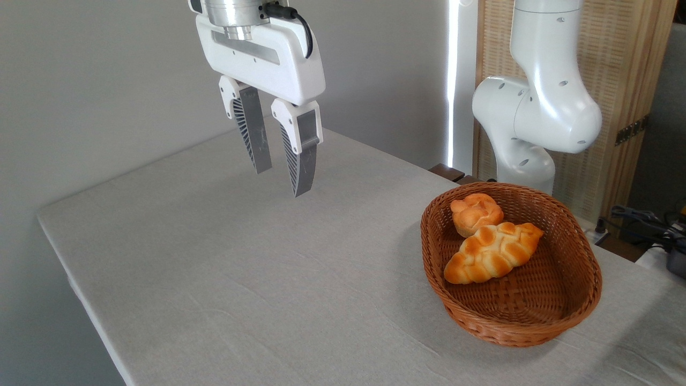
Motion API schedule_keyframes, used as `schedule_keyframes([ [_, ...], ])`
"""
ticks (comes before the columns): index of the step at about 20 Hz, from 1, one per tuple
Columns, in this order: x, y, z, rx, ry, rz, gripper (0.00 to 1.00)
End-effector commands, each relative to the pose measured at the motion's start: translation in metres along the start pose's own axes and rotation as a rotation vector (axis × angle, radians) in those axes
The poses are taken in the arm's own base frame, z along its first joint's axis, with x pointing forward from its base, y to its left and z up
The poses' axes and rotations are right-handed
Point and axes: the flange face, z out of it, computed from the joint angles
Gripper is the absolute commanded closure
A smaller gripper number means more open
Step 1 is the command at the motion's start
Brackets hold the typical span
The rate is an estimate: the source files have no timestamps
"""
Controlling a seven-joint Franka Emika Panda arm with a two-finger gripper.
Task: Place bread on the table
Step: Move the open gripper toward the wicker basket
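Golden braided bread (493, 253) is lying in the wicker basket (557, 316) near the table's (214, 279) right edge; the gripper (282, 182), fully open and empty, is needing to straddle the loaf's middle.

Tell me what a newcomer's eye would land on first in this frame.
Probably the white pincer, hanging open and empty above the grey table at upper left. Next, the brown wicker basket at lower right, holding a long braided loaf with a smaller round bun touching it behind.
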Motion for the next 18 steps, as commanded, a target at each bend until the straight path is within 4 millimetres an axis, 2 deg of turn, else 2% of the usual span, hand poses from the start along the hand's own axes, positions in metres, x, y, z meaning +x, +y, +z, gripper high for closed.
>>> schedule_keyframes([
  [1, -0.002, -0.001, -0.004, -0.005, 0.005, 0.009, 0.0],
  [13, -0.005, 0.0, -0.005, -0.008, 0.004, 0.005, 0.0],
  [18, -0.029, 0.024, 0.006, -0.041, -0.033, 0.022, 0.0],
])
